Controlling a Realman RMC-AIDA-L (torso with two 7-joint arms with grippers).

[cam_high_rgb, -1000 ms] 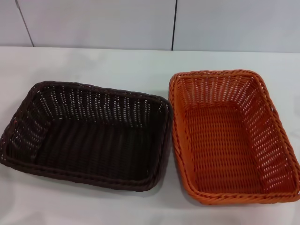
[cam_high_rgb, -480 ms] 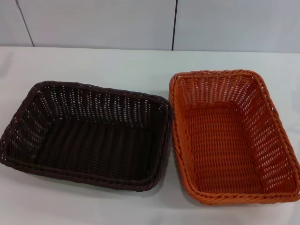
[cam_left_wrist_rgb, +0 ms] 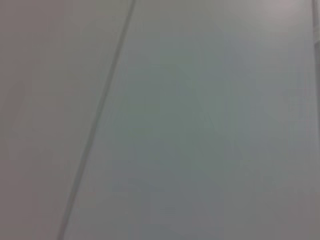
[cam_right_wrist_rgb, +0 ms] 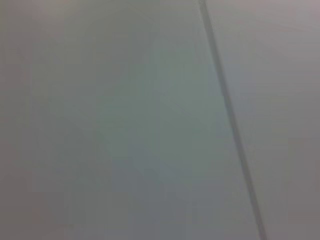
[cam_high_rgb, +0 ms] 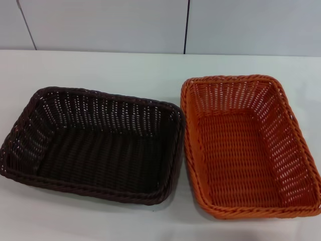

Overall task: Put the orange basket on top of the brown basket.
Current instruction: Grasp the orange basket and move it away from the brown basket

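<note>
Head view: orange basket point(cam_high_rgb: 249, 145) rim touching brown basket point(cam_high_rgb: 95, 144) rim.

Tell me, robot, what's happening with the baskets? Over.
Both grippers out of view. Orange basket on the table, right of brown basket, rims nearly touching, not stacked. Both baskets empty.
</note>
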